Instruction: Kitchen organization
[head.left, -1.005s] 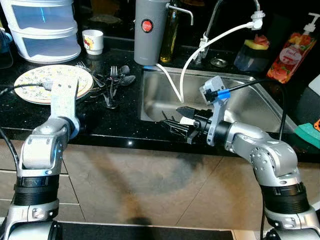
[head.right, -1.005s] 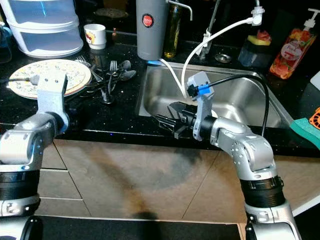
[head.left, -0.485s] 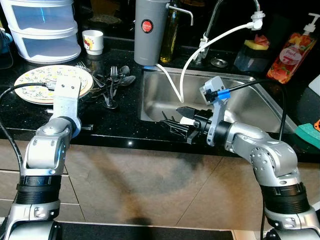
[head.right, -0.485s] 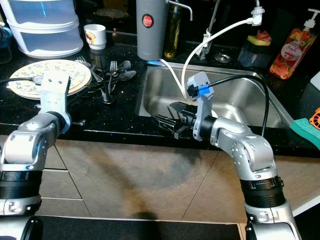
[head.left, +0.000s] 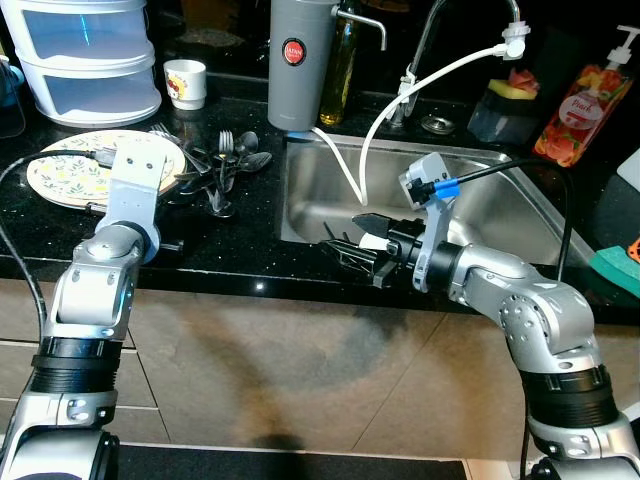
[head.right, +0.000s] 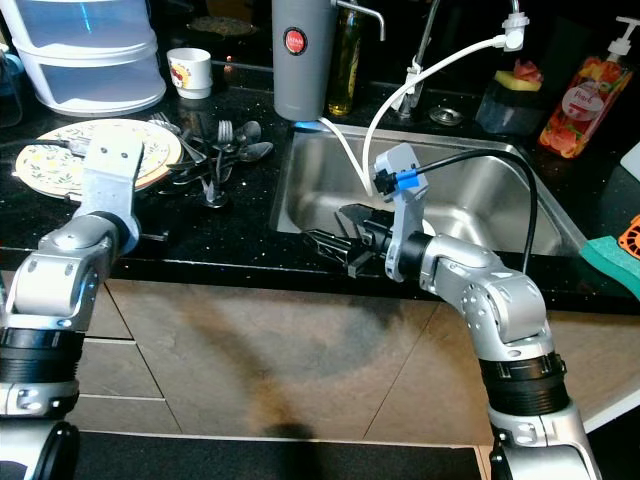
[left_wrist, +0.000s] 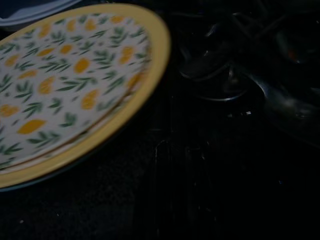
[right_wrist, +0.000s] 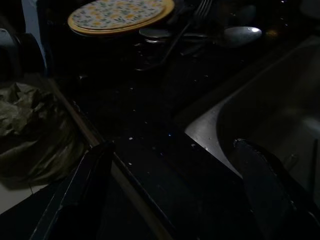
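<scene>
A yellow-rimmed floral plate (head.left: 65, 172) lies on the black counter (head.left: 230, 245), with a pile of forks and spoons (head.left: 226, 163) beside it. My left gripper (head.left: 137, 188) hovers low over the counter between the plate's near edge and the cutlery. In the left wrist view the plate (left_wrist: 70, 85) and the spoons (left_wrist: 225, 75) are close. My right gripper (head.left: 350, 245) is open and holds nothing. It sits at the front left corner of the steel sink (head.left: 500, 205), pointing toward the counter.
A stacked plastic drawer unit (head.left: 85, 60), a small cup (head.left: 185, 82) and a grey dispenser (head.left: 300, 60) stand at the back. A faucet (head.left: 425, 45) with a white hose, a sponge holder (head.left: 505, 105) and a soap bottle (head.left: 590, 105) ring the sink.
My left arm has swung right, toward the cutlery, and uncovered more of the plate. The right arm and the cutlery have not moved.
</scene>
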